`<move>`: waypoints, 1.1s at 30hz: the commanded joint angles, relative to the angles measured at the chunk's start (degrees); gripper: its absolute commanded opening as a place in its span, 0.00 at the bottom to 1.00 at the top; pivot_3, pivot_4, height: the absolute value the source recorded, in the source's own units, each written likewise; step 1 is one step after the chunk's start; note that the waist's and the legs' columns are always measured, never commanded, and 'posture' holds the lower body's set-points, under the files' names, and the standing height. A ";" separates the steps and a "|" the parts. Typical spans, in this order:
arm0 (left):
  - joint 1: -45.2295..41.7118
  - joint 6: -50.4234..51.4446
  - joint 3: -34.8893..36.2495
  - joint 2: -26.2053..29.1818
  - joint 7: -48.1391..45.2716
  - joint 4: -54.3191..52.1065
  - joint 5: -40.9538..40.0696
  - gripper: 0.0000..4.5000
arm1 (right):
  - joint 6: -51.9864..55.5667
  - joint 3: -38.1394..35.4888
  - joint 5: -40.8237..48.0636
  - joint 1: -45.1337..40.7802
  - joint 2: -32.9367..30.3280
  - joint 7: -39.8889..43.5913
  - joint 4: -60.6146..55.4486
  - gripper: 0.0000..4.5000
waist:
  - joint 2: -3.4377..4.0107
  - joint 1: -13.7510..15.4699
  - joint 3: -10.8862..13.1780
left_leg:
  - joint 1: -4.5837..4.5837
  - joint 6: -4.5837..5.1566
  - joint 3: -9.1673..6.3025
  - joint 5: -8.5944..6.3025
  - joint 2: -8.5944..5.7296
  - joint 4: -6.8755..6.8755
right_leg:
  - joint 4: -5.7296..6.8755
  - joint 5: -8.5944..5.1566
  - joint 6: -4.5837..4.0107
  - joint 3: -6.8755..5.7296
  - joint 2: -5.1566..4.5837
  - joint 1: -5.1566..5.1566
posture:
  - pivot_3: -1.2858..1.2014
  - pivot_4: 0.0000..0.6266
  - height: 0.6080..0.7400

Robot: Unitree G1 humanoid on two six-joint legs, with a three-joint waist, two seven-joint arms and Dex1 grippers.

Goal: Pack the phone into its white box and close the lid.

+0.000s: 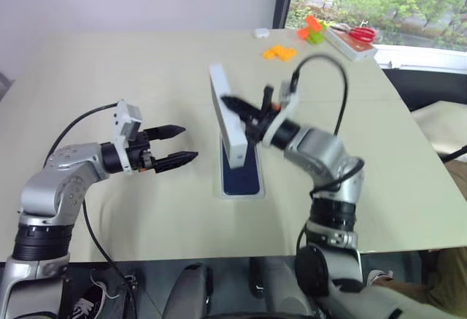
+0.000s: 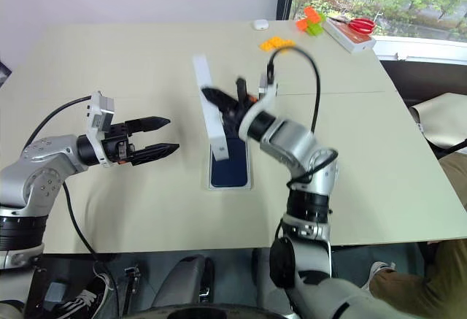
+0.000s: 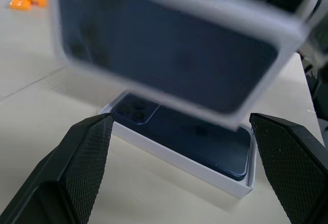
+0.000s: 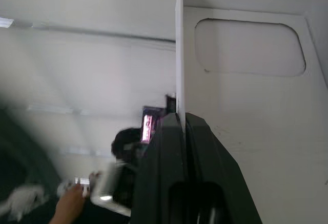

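The dark navy phone lies back-up inside the white box at the middle of the table, its camera cluster at one corner. Above the box, the lid stands tilted on its long edge, its dark phone picture facing my left side. My right gripper is shut on the lid's wall, reaching in from the right. My left gripper hangs open to the left of the box, level, pointing at the lid with nothing between its fingers.
Orange blocks, orange and green pieces, a small white object and red scissors on a white case lie at the table's far right. A person's hand shows in the right wrist view.
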 commanded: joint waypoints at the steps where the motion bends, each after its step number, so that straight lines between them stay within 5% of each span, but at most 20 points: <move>1: -0.29 0.04 0.90 0.09 0.19 -1.97 -0.91 1.00 | -4.05 3.89 4.72 -0.07 2.32 0.83 -3.89 0.01 | 0.00 -0.25 0.00 | 0.03 0.00 0.05 0.00 0.03 0.00 | -0.01 0.00 0.00 0.04 0.02 -0.01 | 0.52 0.24 1.00; 16: -0.26 0.57 1.46 -1.20 1.63 -1.95 -1.68 1.00 | -9.68 9.26 9.79 9.69 2.01 6.97 -0.77 0.01 | -0.01 0.07 -0.01 | 0.05 0.01 -0.05 0.00 0.37 -0.01 | -0.03 -0.01 -0.03 0.05 0.44 -0.01 | 0.52 0.24 1.00; 23: 0.47 0.13 0.72 -1.19 1.77 -3.23 -0.77 1.00 | -10.06 10.03 0.83 8.96 -0.31 14.12 4.21 0.01 | 0.00 0.08 0.00 | 0.07 0.01 -0.03 0.00 0.43 0.00 | -0.03 0.00 -0.04 0.06 0.51 -0.01 | 0.52 0.24 1.00; 33: 1.21 0.37 -0.67 -2.06 4.26 -3.44 0.91 1.00 | -7.89 9.81 -0.55 12.90 -4.79 18.64 0.81 0.01 | -0.01 0.28 -0.01 | 0.06 0.00 -0.01 0.00 0.39 0.01 | -0.06 0.00 -0.04 0.07 0.46 0.01 | 0.52 0.24 1.00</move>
